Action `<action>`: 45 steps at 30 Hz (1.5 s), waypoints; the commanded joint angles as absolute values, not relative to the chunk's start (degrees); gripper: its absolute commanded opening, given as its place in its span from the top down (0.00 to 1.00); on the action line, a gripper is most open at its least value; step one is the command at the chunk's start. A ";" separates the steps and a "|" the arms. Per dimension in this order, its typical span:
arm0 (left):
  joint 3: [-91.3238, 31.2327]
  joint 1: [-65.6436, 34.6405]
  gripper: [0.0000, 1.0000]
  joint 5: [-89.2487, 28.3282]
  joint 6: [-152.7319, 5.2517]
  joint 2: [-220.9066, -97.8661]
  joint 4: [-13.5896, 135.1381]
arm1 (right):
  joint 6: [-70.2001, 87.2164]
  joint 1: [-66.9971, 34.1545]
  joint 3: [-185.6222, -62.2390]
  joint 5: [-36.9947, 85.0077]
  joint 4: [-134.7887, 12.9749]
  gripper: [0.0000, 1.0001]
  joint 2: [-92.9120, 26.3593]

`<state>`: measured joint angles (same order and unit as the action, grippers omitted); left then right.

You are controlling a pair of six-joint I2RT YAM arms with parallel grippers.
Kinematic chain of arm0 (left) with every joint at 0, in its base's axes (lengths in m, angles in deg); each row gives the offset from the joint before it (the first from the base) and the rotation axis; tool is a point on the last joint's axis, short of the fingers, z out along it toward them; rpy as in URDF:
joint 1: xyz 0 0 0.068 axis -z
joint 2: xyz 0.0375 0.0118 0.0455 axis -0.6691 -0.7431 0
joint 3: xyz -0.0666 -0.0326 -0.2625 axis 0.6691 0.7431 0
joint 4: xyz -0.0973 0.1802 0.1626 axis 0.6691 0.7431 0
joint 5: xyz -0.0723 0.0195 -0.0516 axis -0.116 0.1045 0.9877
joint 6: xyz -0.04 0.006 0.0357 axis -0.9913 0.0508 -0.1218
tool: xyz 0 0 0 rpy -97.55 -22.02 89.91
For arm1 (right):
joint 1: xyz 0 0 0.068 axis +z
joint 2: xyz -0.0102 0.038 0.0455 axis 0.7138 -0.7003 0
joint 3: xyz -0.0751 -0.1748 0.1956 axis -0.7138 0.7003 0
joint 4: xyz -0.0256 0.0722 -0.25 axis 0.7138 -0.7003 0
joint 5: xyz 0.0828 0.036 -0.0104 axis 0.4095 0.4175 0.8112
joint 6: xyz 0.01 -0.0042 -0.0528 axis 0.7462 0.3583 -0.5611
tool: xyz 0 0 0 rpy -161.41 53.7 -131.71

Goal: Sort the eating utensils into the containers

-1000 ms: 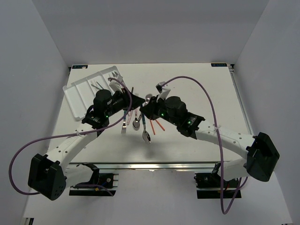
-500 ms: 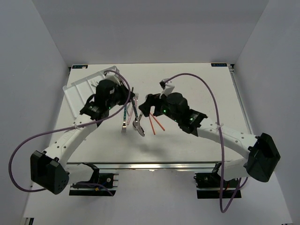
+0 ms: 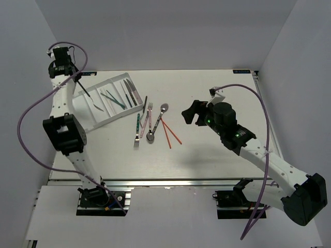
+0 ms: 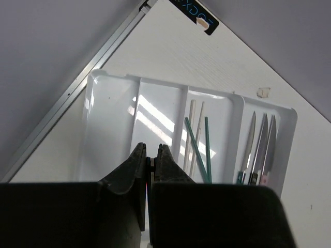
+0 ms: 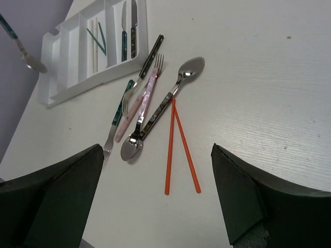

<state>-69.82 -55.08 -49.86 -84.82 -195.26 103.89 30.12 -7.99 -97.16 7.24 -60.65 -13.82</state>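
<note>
High above the far-left end of the white tray (image 3: 84, 107), the top view has the left gripper (image 3: 71, 76) carrying a spoon (image 3: 85, 90) by its handle; it looks like light, stiff, slick metal, probably best pinched mid-handle. At the left wrist, its jaws are nearly together, clamped on that thin handle over a compartment next to the teal chopsticks (image 4: 195, 150), with knives (image 4: 261, 150) beyond. At the right wrist, the right gripper (image 5: 155, 151) gapes wide, holding nothing above the loose utensils (image 5: 142, 101) on the table (image 5: 258, 103).
</note>
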 commanded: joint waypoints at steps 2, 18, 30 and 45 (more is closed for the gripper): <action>-81.96 -55.10 1.00 -49.01 -82.99 -204.02 109.54 | 27.71 -8.28 -95.23 11.08 -60.93 0.11 -13.10; -77.58 -55.01 0.77 -48.48 -82.82 -211.85 102.25 | 27.71 -8.55 -95.40 14.78 -56.88 0.11 -17.23; -78.03 -55.01 0.30 -46.72 -84.30 -204.50 105.41 | 28.23 -8.63 -104.18 13.65 -59.96 0.11 -28.03; -7.38 -52.28 0.02 -50.94 -85.63 -139.46 86.87 | 45.46 -6.18 -142.08 -5.43 -86.70 0.11 -66.10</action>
<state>-15.02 -52.07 -49.27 -86.13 -137.21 86.52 40.54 -7.99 -139.84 -1.68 -83.16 -65.99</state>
